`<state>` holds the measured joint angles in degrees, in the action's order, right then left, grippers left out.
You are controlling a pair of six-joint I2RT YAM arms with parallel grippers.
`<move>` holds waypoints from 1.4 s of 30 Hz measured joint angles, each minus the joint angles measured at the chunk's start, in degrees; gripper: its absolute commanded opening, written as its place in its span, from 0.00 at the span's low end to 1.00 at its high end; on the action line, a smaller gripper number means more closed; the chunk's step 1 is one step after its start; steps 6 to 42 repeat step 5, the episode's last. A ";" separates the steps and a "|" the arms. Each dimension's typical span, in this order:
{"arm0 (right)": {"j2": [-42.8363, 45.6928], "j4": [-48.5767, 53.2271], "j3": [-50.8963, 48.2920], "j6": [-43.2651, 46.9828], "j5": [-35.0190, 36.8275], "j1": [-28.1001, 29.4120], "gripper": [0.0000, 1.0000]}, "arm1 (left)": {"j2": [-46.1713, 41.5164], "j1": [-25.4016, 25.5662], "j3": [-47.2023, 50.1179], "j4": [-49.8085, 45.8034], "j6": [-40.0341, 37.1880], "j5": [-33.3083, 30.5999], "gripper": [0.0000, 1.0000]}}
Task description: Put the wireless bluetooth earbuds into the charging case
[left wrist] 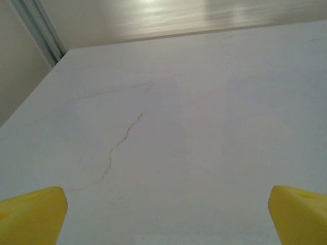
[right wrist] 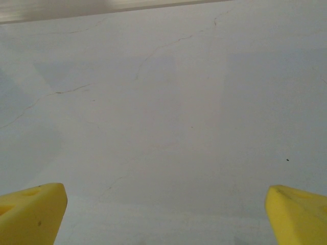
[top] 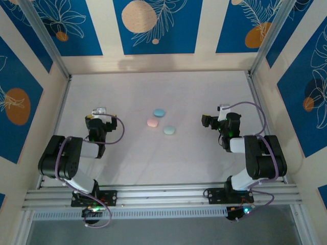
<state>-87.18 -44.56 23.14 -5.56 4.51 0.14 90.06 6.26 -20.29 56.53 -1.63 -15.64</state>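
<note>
A pale table (top: 127, 163) lies in front of me, boxed in by wall panels (top: 148, 25) printed with blue and orange leaves. Fine hairline cracks run across the tabletop under both of my wrists.

My left gripper (left wrist: 166, 214) is released, with its yellow fingertips (left wrist: 30, 217) spread wide to the corners of its wrist view and nothing between them. My right gripper (right wrist: 166, 214) is spread just as wide and holds nothing either. Both hover over bare tabletop, one to each side.

Between my arms, near the middle of the table, sit three small rounded cases close together: a blue case (top: 159, 112) farthest from me, a pink case (top: 153, 123) just beside it, and a teal case (top: 169, 129) nearest my right arm. From above they look like smooth closed pebbles. I cannot tell whether any lid is up, or whether the earbuds lie inside them.

I judge the job barely begun, since I am not yet reaching. The next move calls for bringing one arm inward over the cluster and aiming carefully at such small, slippery shapes.
</note>
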 measured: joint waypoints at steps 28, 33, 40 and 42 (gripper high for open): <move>0.00 0.00 0.00 0.00 0.00 0.00 0.99 | 0.00 0.00 0.00 -1.07 -0.02 1.44 1.00; 0.00 0.00 0.00 0.00 0.00 0.00 0.99 | 0.00 0.00 0.00 -1.07 -0.02 1.44 1.00; 0.00 0.00 0.00 0.00 0.00 0.00 0.99 | 0.00 0.00 0.00 -1.07 -0.02 1.44 1.00; 0.00 0.00 0.00 0.00 0.00 0.00 0.99 | 0.00 0.00 0.00 -1.07 -0.02 1.44 1.00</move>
